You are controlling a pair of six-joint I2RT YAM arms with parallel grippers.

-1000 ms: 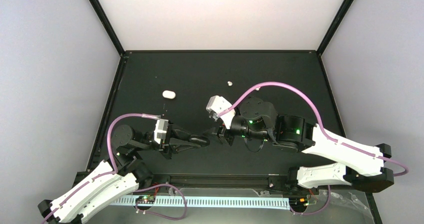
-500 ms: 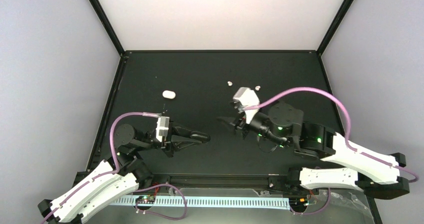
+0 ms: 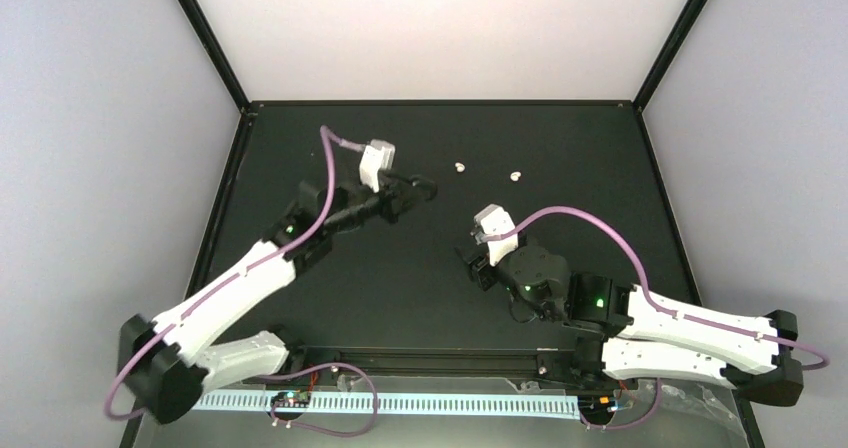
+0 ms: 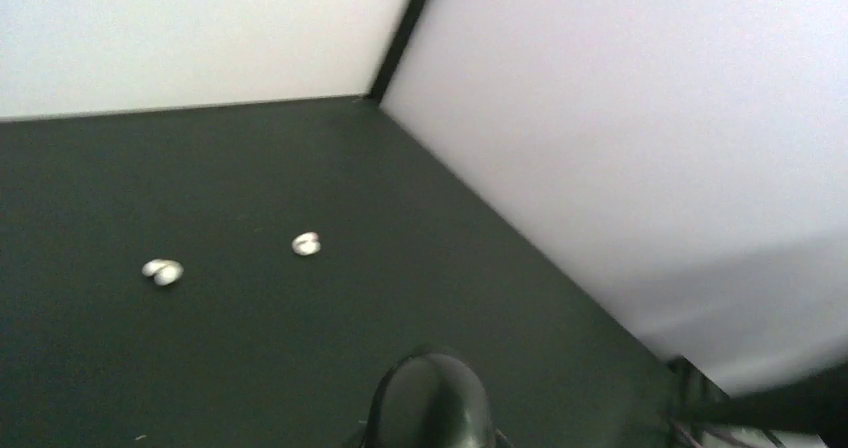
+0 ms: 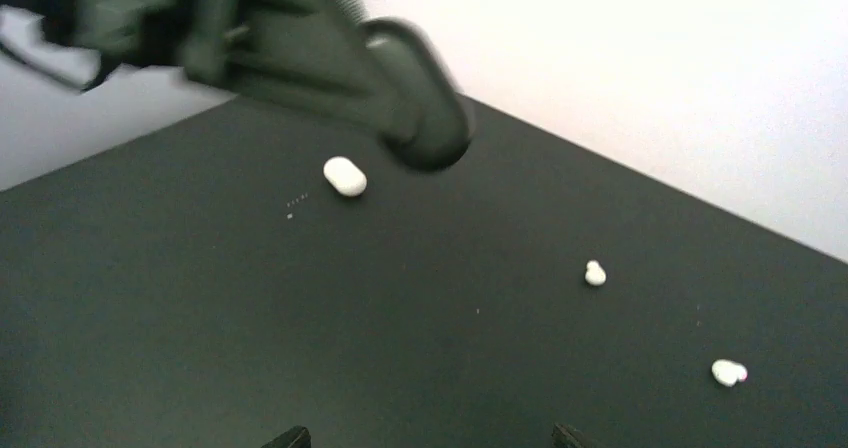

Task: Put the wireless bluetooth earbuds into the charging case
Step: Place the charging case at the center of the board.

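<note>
Your left arm [image 3: 240, 288] is stretched way out, running diagonally from its base toward the far middle. The left gripper [image 3: 418, 188] looks pinched together, just one rounded dark tip in its own wrist view. Your right arm [image 3: 680, 320] is folded low, with the forearm lying along the near right side. The right gripper [image 5: 428, 436] sits near centre, aimed far-left, with its fingertips [image 5: 292, 435] spread well apart.

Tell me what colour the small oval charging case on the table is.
White; the oval charging case shows best in the right wrist view.
</note>
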